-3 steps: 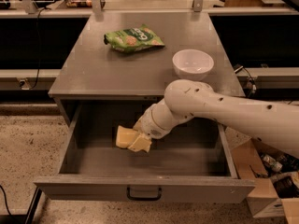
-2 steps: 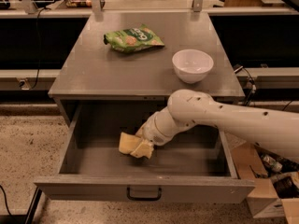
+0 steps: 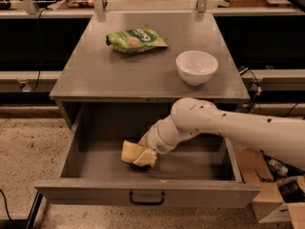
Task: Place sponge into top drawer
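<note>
While my white arm [image 3: 238,128] reaches in from four o'clock, the grey metal cabinet [image 3: 143,75] is the biggest thing before me, its flat top dull and smooth. Below it the top drawer [image 3: 200,165] stands open, a wide shallow steel tray with a dark bar handle [image 3: 147,198] at six o'clock on its front. On the cabinet top a round white bowl [image 3: 197,67], hard and glossy, sits at three o'clock, and a crinkly green snack bag [image 3: 136,38] lies at eleven o'clock.

The sponge [image 3: 129,151], a pale yellow block with rounded corners, is inside the drawer at about eight o'clock from its middle. My gripper [image 3: 144,157] is right against the sponge's two o'clock side. Whether it is pinching the sponge or spread clear of it, I cannot tell.

I judge the sponge light, soft and springy, neither slippery nor fragile. It is best taken across its narrow sides with a gentle squeeze.
</note>
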Controlling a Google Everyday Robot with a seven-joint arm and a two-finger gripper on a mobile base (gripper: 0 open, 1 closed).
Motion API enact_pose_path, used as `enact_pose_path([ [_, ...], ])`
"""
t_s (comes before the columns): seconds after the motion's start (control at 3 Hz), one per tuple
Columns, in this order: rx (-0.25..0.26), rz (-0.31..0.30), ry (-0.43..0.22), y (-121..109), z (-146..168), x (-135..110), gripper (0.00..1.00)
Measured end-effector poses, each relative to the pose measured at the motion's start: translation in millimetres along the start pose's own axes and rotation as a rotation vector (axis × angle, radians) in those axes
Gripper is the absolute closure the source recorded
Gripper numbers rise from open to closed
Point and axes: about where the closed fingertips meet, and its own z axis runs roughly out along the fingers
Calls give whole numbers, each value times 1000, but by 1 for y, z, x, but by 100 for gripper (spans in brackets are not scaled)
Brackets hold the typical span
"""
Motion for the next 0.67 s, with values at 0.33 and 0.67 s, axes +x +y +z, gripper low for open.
enact_pose_path([
  [0.33,-3,-1,0,1,1,0,35],
  [0.67,-6,-2,1,2,2,0,12],
])
